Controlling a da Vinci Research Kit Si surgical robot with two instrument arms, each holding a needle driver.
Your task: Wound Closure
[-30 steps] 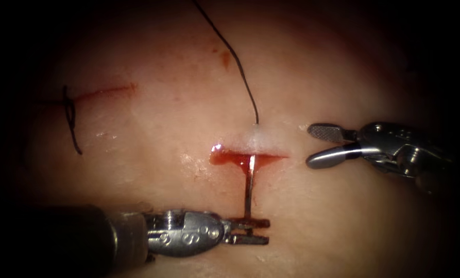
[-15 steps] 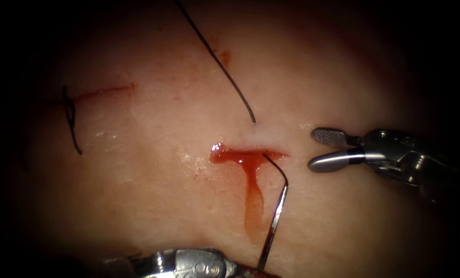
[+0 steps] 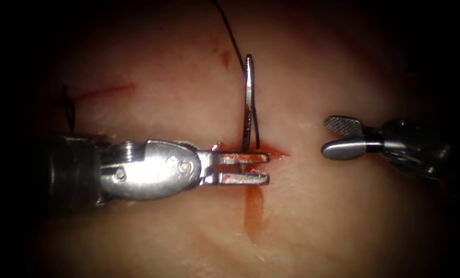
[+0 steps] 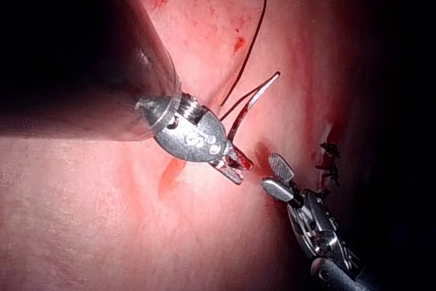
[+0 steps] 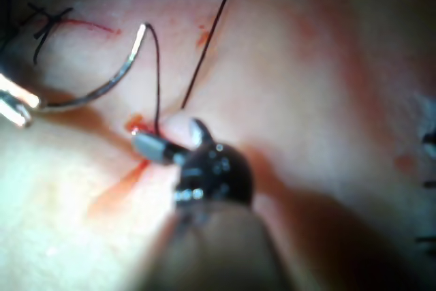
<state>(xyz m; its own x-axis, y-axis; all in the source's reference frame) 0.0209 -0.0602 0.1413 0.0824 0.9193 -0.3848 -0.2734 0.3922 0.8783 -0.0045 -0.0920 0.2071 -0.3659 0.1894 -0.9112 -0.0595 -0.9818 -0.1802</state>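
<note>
- Nearest you, a streak of red fluid [image 3: 253, 211] runs down the tissue [image 3: 163, 231] from the cut [image 3: 278, 153], which lies crosswise in the endoscope view.
- Your left claw [image 3: 266, 168] comes in from the left and lies just over the cut, its tips smeared red. It is closed on the needle [image 3: 248, 103], gripping it close to the end that carries no thread.
- The needle is out of the tissue. It stands up from the claw, over the middle of the cut, and curves away to its far end. Held this way, it looks to keep the gripped end off the tissue and the thread unsnagged.
- The thread [image 5: 158, 80] drops from the needle's far end, close beside the needle, into the cut. It hangs nearly straight.
- Your right claw [image 3: 327, 136] sits just beyond the right end of the cut. It is wide open and holds nothing. It faces the needle and thread, so I judge it is placed within easy reach of either.
- Farther off, a second strand [image 3: 230, 31] leaves the tissue behind the cut and runs up out of the picture.
- Farthest, well to the left, a dark stitch [image 3: 69, 110] crosses a thin red line in the tissue.
- No writing can be read. There are small stamped marks on the left tool's wrist, but they are too small to make out.
</note>
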